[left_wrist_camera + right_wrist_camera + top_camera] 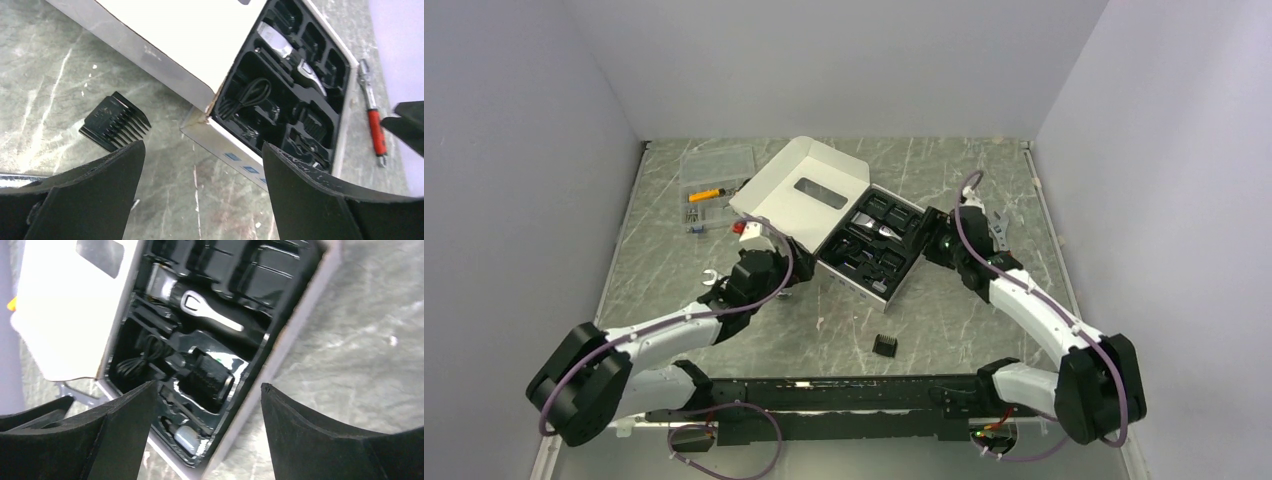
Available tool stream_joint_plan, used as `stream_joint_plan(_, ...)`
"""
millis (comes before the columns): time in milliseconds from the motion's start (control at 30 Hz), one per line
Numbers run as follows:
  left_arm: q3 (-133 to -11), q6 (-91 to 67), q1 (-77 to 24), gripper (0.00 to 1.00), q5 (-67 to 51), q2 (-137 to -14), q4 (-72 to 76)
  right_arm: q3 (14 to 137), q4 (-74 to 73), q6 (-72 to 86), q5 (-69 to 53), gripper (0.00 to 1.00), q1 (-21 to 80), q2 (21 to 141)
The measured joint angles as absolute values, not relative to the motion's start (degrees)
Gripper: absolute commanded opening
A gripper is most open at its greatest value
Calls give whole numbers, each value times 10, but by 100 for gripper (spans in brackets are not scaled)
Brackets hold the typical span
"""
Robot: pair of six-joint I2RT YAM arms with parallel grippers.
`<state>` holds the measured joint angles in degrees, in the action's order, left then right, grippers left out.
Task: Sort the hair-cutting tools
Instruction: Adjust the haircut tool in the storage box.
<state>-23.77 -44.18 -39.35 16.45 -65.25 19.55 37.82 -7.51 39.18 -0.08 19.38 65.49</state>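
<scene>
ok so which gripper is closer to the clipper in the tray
Right. The right gripper hovers open at the tray's edge, just beside the clipper. The left gripper is open too, off the tray's opposite side, farther away.

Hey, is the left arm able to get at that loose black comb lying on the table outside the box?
Probably yes. The comb lies alone on the table, apart from the box, and the left gripper is open and empty, with nothing between them.
</scene>
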Motion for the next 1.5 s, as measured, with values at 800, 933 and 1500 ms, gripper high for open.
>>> stream_joint_plan(800,-252,-376,-451,88,194,-765,339,535,-187,434,15,78,289,870)
stream_joint_plan(933,-232,-372,-458,88,195,-767,361,538,-188,453,28,79,298,879)
stream_joint_plan(1500,-201,-371,-469,86,194,-772,399,532,-158,559,69,74,312,914)
